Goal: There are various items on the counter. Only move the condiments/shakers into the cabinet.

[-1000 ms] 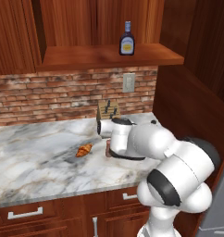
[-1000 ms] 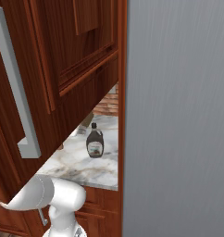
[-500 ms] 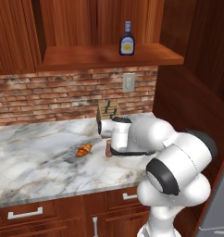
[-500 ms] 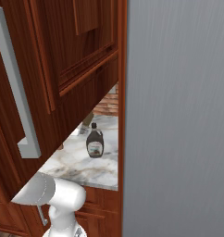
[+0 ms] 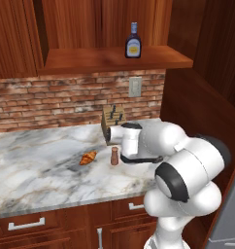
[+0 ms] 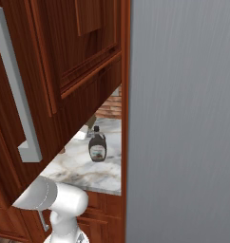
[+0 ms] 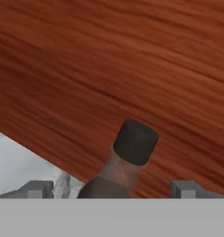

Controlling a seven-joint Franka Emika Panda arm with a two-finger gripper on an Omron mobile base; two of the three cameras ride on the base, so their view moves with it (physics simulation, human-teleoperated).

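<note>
Long marble counter (image 5: 37, 160), white-grey with brownish veins, over reddish wooden drawers (image 5: 27, 224) with silver handles; red brick wall (image 5: 51, 99) behind, with a pale outlet plate (image 5: 135, 86) set in it. Above, a reddish-brown wall cabinet (image 5: 90, 22) with a flat shelf board (image 5: 114, 59), and on that board, near its right end, a dark-blue bottle (image 5: 133, 41) with a yellow label, upright. On the counter, against the brick, a tan knife block (image 5: 111, 122) with black handles; in front of it and to the left, a small golden-orange croissant (image 5: 88, 157) lying flat; just right of the croissant, a short brown shaker (image 5: 114, 155), upright, close to the white arm. From the right base view, past a dark wooden door with a long silver handle (image 6: 19, 99) and a broad grey panel (image 6: 183, 118), a taller dark-brown bottle (image 6: 97, 145) with a black cap standing upright on the marble around the middle of the counter's depth. In the hand view, that black-capped bottle's neck and cap (image 7: 132, 152) sit between the two finger tips of the gripper (image 7: 111, 189), apart from both, with red wood grain behind and a patch of marble at lower left. Jaws spread wide, holding nothing.
</note>
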